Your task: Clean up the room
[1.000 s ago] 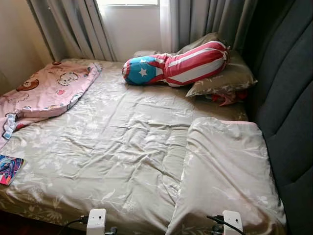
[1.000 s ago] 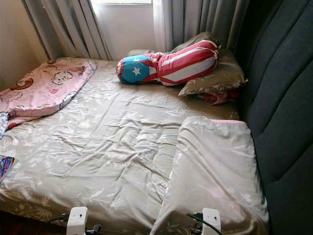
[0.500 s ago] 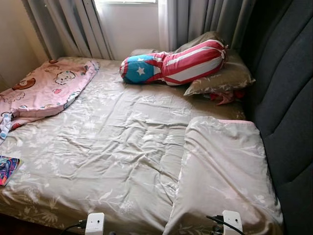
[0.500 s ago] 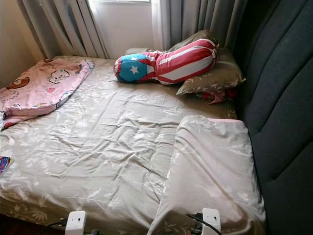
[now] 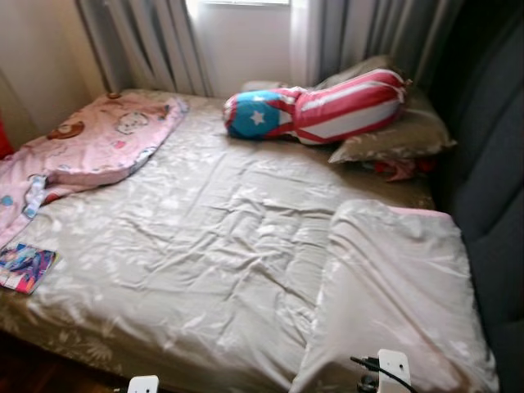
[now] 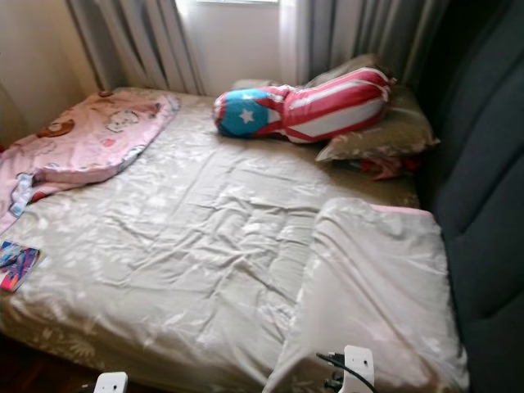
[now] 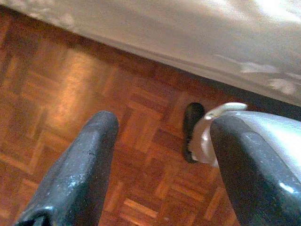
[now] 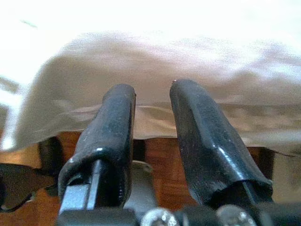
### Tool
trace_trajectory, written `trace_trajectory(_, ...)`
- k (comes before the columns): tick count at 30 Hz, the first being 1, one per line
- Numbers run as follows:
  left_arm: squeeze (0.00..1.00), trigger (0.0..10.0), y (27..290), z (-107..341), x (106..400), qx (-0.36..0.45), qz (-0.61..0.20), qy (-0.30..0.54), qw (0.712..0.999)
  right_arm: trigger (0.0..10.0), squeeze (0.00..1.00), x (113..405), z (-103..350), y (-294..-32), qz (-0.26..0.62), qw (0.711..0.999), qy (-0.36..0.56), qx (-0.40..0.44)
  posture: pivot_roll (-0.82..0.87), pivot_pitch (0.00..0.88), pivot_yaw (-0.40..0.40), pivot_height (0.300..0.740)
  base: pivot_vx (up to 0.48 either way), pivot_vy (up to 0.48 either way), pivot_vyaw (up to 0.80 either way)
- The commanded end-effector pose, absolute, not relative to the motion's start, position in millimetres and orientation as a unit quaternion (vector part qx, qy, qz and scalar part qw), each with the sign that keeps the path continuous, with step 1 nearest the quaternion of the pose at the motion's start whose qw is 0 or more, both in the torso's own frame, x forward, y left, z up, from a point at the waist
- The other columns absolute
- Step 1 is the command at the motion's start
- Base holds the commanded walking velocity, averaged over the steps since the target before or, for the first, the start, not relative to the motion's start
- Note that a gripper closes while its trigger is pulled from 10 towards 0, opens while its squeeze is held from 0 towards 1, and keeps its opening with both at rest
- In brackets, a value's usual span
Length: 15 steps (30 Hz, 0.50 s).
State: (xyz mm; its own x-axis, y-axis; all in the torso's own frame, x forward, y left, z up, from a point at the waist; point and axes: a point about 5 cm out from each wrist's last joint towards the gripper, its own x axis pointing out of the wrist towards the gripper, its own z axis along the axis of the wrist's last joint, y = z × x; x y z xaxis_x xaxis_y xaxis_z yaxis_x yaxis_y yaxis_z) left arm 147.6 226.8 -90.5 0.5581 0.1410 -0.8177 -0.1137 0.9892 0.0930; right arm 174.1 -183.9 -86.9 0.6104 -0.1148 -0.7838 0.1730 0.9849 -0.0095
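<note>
Bed (image 5: 205, 237): it takes up the scene from the near edge back to the far curtains, its long axis running left to right, with the head end against the dark padded headboard (image 5: 491, 205) on the right.
Cover: an olive-grey floral sheet, creased all over — bright where window light falls on it.
Near blanket (image 5: 401, 286): same floral cloth, lying at the near right, just beside the headboard.
Bolster (image 5: 315, 110): a long cushion at the far side, red and white stripes with a blue end bearing a white star; its long axis lies left to right, star end pointing left, striped end resting on an olive pillow (image 5: 401, 135).
Pink blanket (image 5: 90, 151): cartoon-printed, bunched along the far left of the bed.
Book (image 5: 24, 268): a small colourful cover, flat at the near left edge of the mattress.
Curtains (image 5: 155, 41): grey, hanging behind the bed at either side of a bright window.
Left gripper (image 7: 155, 155): hanging low over the parquet floor (image 7: 61, 94) beside the bed's edge — fingers (image 7: 80, 169) wide apart, nothing between them.
Right gripper (image 8: 153, 127): low by the bed's near edge, pointing at the overhanging sheet; fingers a little apart, holding nothing.
</note>
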Motion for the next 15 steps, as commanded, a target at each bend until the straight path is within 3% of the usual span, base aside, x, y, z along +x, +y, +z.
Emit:
trace_trajectory(1, 0.00, 10.0, 231.0, -91.4, 142.1, 0.014, 0.076, 0.467, 0.881, 10.0, 0.00, 173.2, -87.5, -183.5, -0.083, 0.895, 0.438, 0.037, 0.02, 0.000, 0.005, 0.740, 0.000, 0.382, 0.00)
trace_trajectory(15, 0.00, 10.0, 226.1, -89.5, 150.8, 0.019, 0.070, 0.462, 0.884, 10.0, 0.00, 172.3, -88.0, -183.4, -0.083, 0.893, 0.440, 0.040, 0.01, 0.000, 0.008, 0.740, 0.000, 0.382, 0.00)
